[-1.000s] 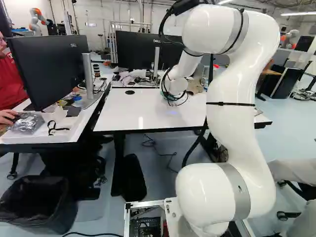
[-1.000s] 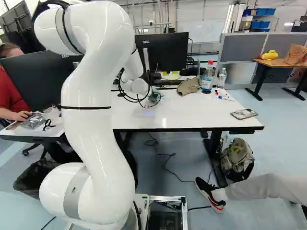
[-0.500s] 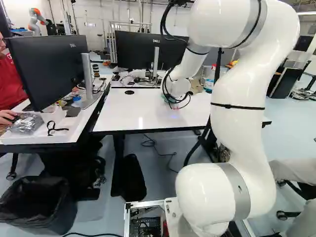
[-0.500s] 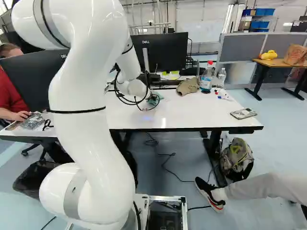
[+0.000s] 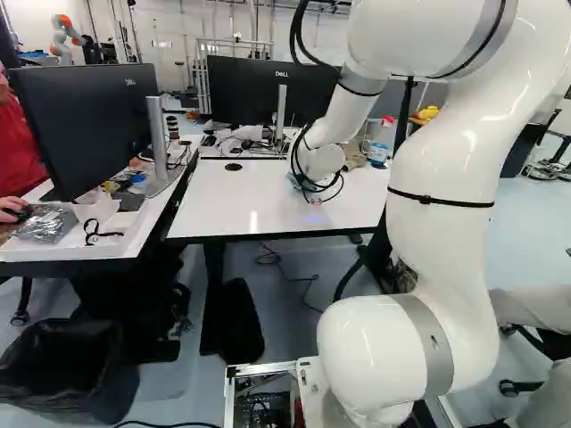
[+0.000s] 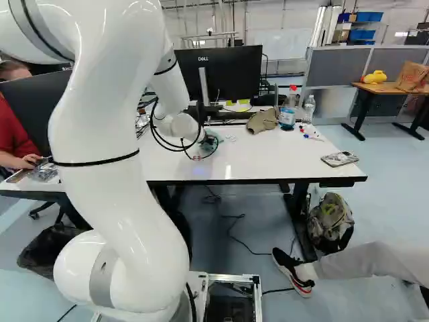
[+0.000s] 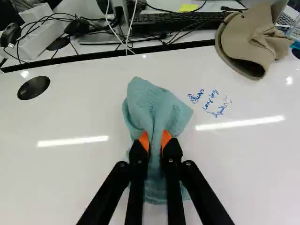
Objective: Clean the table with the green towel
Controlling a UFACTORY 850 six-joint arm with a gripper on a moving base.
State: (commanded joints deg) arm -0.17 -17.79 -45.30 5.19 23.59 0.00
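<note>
At the end of the arm, mostly hidden by cables, the gripper (image 6: 200, 151) is low over the white table (image 6: 268, 157) in the right base view. The wrist view shows the gripper (image 7: 155, 143) with its orange pads pinching a fold of the green towel (image 7: 152, 103). The towel lies bunched on the tabletop, spreading ahead of the fingers and beneath them. Blue handwriting (image 7: 196, 97) marks the white surface beside the towel, a short way off.
A tan cap (image 6: 261, 121), bottles (image 6: 287, 115), markers (image 6: 312, 135) and a phone (image 6: 340, 159) stand or lie on the table. Monitors (image 5: 268, 89) rise behind it. Left of it are a second desk (image 5: 134, 245) and a bin (image 5: 67, 366); another robot (image 5: 64, 36) stands far back.
My arm has moved, and the gripper has shifted left in the right base view and slightly nearer, with the towel moving along in it. The base has not visibly moved.
</note>
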